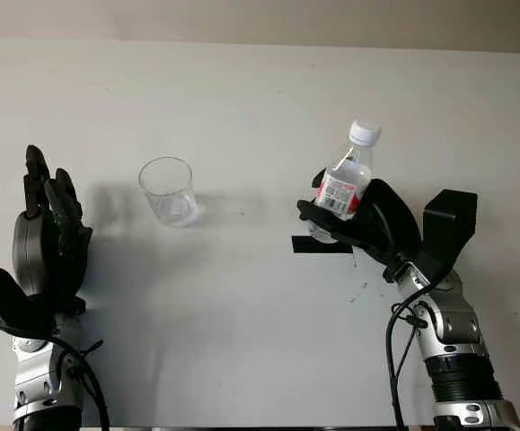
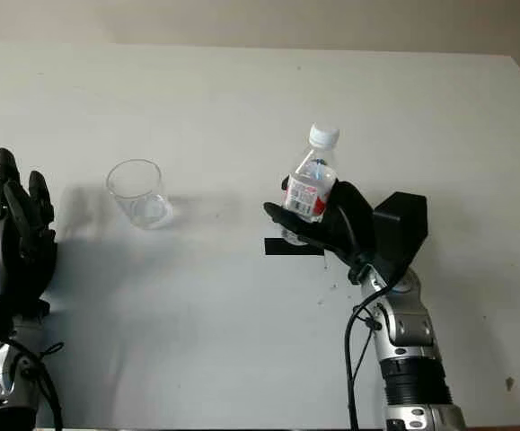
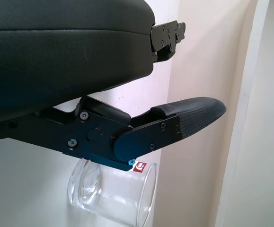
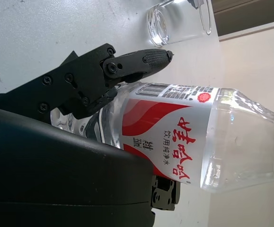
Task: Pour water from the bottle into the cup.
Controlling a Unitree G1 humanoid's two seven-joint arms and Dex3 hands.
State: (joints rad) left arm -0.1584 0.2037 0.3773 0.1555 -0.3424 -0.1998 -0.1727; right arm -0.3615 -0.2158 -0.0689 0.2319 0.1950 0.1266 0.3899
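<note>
your bottle (image 1: 345, 184) is clear, glossy plastic with a smooth printed label and a white plastic cap. the cup (image 1: 167, 191) is clear and shiny, glass or plastic you can't tell. the bench (image 1: 242, 108) looks matt white. the right hand (image 1: 360, 224) has matt black plastic shells; its fingertips (image 4: 156, 57) carry a rough, textured pad.

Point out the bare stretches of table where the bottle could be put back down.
Bare table runs wide behind the cup and bottle, and in front between both arms. The gap between cup and black tape mark is open too. It is tighter by the open left robot hand and where the right robot hand grips the bottle.
</note>
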